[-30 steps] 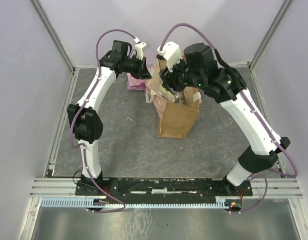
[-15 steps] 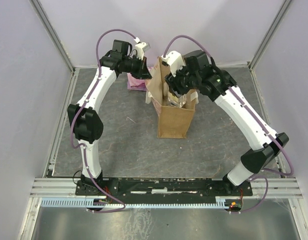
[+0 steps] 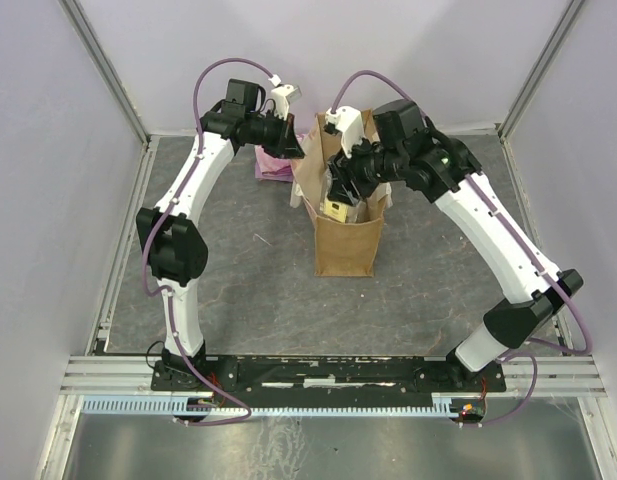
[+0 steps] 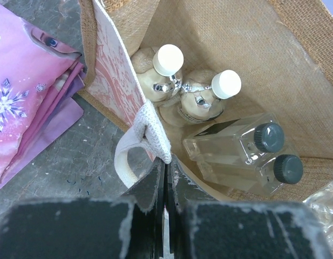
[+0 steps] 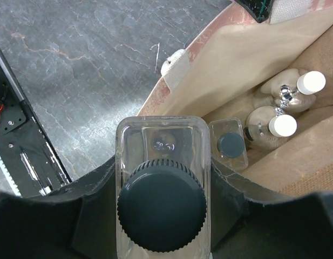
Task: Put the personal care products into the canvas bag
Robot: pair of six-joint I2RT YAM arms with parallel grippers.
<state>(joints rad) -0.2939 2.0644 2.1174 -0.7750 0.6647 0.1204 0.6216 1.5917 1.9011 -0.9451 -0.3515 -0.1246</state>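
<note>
The tan canvas bag (image 3: 348, 250) stands upright mid-table. My left gripper (image 4: 166, 164) is shut on the bag's near rim beside its pale handle (image 4: 150, 129), at the bag's far-left corner in the top view (image 3: 304, 152). Inside the bag lie two round white-capped bottles (image 4: 169, 73) (image 4: 209, 97) and two squarish dark-capped bottles (image 4: 247, 148) (image 4: 269, 175). My right gripper (image 5: 162, 178) is shut on a squarish clear bottle with a dark cap (image 5: 162, 205), held upright over the bag's mouth (image 3: 338, 200). Below it, the right wrist view shows one square bottle (image 5: 228, 144) and both round ones (image 5: 271, 127).
A flat pink packet (image 3: 271, 165) lies on the grey table left of the bag, also in the left wrist view (image 4: 26, 97). Metal frame rails and lilac walls bound the table. The arm bases' black rail (image 3: 328, 372) runs along the near edge.
My right gripper has moved down with the square bottle to just over the bag's mouth. My left gripper has kept its hold on the rim.
</note>
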